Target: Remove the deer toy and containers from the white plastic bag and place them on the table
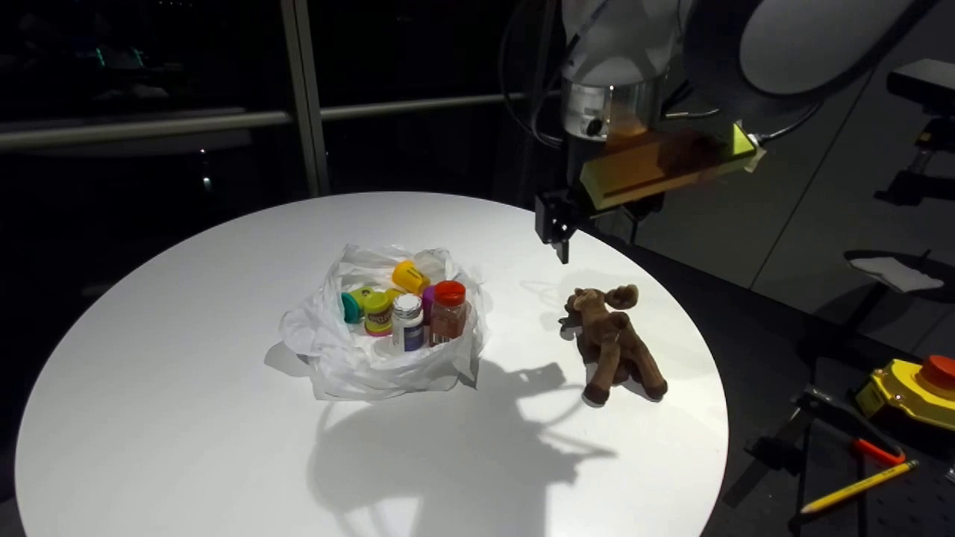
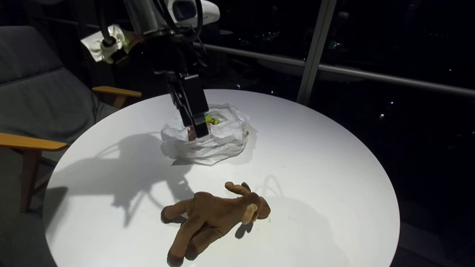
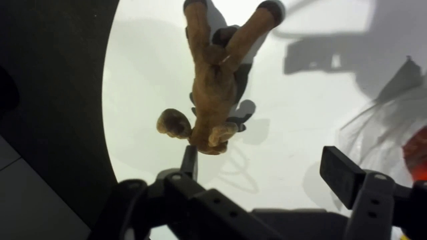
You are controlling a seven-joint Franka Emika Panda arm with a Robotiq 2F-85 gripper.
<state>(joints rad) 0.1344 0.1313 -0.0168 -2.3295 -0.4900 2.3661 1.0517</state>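
I have the black two-fingered gripper [image 3: 263, 169] spread wide with nothing in its grasp, hanging above the round white table [image 1: 171, 358]. The dark brown plush deer toy [image 1: 606, 339] lies on the tabletop, out of and apart from the crinkled, translucent white plastic bag [image 1: 369, 375], so I judge that part done. The small colourful containers [image 1: 378, 315] are in the open-mouthed bag, so my next move should be across to them. I'd begin with the clear jar with the red-orange lid [image 1: 448, 319], which stands upright near the rim. The white bottle with a dark label [image 1: 406, 327] stands just beside it, so I'd line up square, sink slowly and close on the lid alone; a pinched fold of plastic could drag everything. Then I'd lift straight, clear the rim and set it down apart from the deer.
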